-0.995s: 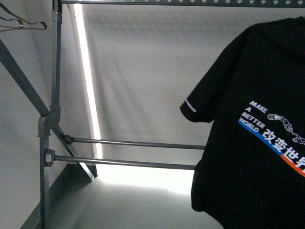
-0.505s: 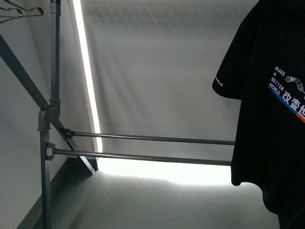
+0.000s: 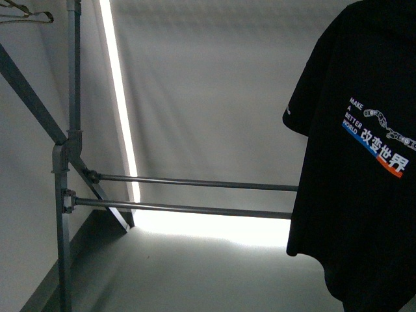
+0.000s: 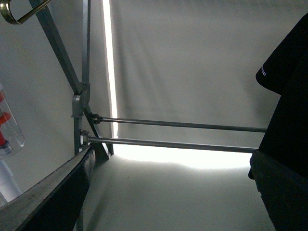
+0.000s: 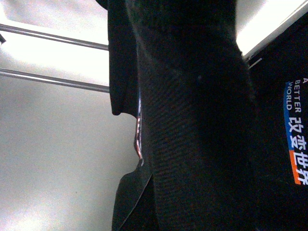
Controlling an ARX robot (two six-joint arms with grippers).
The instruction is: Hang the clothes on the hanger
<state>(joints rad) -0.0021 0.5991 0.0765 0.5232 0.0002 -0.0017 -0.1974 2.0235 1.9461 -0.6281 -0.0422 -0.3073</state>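
**T-shirt hangs at the right; neither gripper shows clearly**

From the front view you have the black T-shirt [image 3: 364,162] filling the right side of the picture, hanging in the air with its printed side toward the camera. You can read the white "MAKE A BETTER WORLD" lettering, the Chinese characters over a blue and orange underline, and the chain graphic beside them. One short sleeve sticks out toward the middle of the picture, with small white lettering on its hem. The shirt's left side hangs in front of the right ends of the two horizontal bars [image 3: 195,195] of the grey rack frame [image 3: 65,169].

Look to the top left corner and you find the thin wire hanger [image 3: 29,14], only partly in the picture, beside the upright post of the frame and well apart from the shirt. The left wrist view catches a curved piece of it at one corner [image 4: 14,17].

Neither arm appears in the front view. In the left wrist view the left gripper's fingers [image 4: 53,192] show only as dark edges, with nothing visible between them; the shirt [image 4: 288,106] sits off to the far side, apart from them. In the right wrist view black fabric [image 5: 202,120] covers much of the picture right up against the camera, so you cannot tell how the right gripper's jaws stand or what they pinch.
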